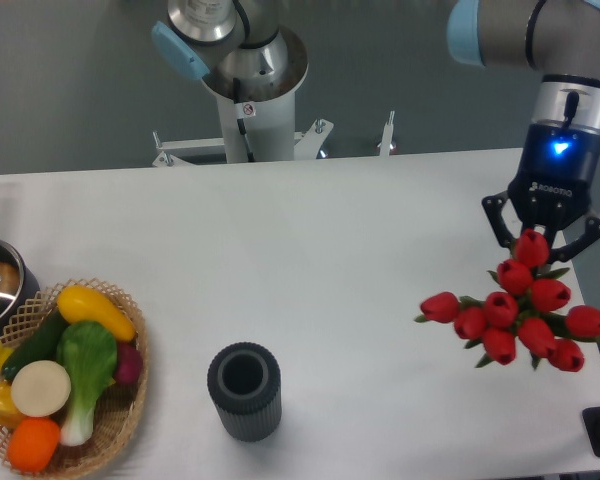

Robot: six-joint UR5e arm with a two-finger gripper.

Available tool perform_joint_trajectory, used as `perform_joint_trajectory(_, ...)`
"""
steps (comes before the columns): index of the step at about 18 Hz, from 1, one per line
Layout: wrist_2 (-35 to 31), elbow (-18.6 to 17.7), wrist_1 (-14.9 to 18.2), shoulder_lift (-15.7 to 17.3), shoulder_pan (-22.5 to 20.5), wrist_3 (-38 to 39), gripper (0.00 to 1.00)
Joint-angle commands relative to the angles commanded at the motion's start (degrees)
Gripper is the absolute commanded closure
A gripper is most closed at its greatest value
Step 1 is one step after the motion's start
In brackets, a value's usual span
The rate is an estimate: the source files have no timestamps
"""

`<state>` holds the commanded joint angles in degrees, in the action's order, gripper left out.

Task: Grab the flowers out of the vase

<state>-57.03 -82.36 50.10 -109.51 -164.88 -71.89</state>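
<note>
Red flowers [515, 312] in gripper [546, 237] — vase [245, 390] apart.

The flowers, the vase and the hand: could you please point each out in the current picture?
flowers [515, 318]: fixed camera, central red buds.
vase [245, 412]: fixed camera, ribbed side wall.
hand [546, 240]: fixed camera, midway between fingertips.

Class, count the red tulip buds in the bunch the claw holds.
10 buds in the flowers: one under the claw, one far left, one far right, seven clustered between; others may be hidden.
</note>
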Motion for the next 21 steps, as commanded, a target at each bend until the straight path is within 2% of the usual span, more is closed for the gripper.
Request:
perform_joint_trajectory(3, -0.80, 0.35, 0.88, -0.18, -0.17, -0.27, 0.98)
perform_joint_trajectory(6, -7.99, -0.09, 2.02, -0.18, 0.18, -0.36, 0.96)
perform_joint_trajectory(9, -15.28, 0.44, 6.40, -0.35, 0.97, -1.06, 0.96)
perform_joint_trajectory(12, -20.21, 2.80, 13.61, -1.05, 1.23, -6.50, 0.97)
perform_joint_trajectory(16, -24.18, 6.59, 18.10, -2.99, 2.99, -7.48, 0.97)
perform_joint_trajectory(21, -24.88, 6.95, 19.16, -3.34, 3.25, -7.48, 0.98)
